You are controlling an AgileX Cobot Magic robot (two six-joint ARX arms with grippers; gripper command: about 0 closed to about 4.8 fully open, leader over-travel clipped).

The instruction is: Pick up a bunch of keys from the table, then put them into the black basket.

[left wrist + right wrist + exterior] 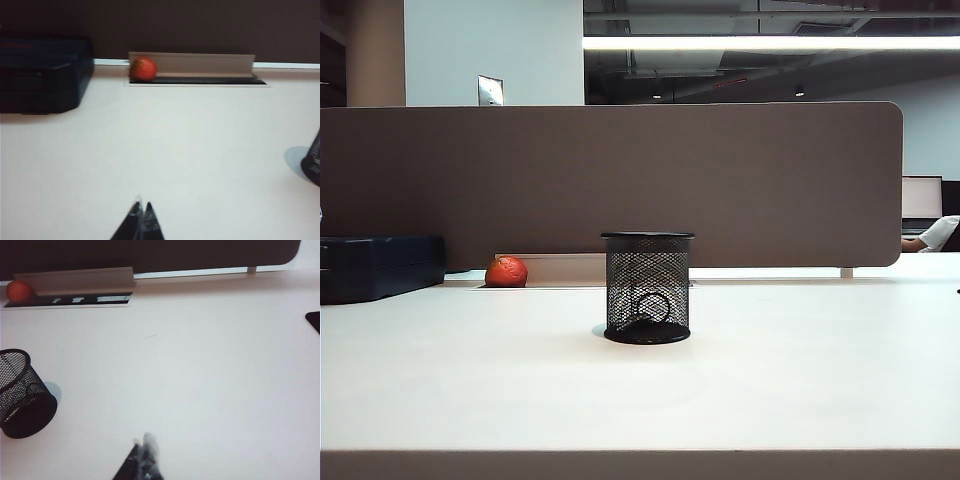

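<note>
The black basket [648, 287] stands upright on the table [640, 400], near its middle. Through the mesh I see a dark ring low inside it: the bunch of keys [652, 307] lies in the basket's bottom. The right wrist view shows the basket [22, 397] off to one side with the keys [27, 386] faintly showing through its wall. My right gripper [145, 446] is blurred, shut and empty, well away from the basket over bare table. My left gripper [142, 206] is shut with nothing in it; the basket's edge [312, 165] shows far to its side. Neither gripper appears in the exterior view.
A dark box-shaped case [380, 266] sits at the back left. An orange-red round fruit [506, 271] lies by a cable slot [195, 80] under the brown partition [620, 180]. A small black object [314, 321] pokes in at the table's far right.
</note>
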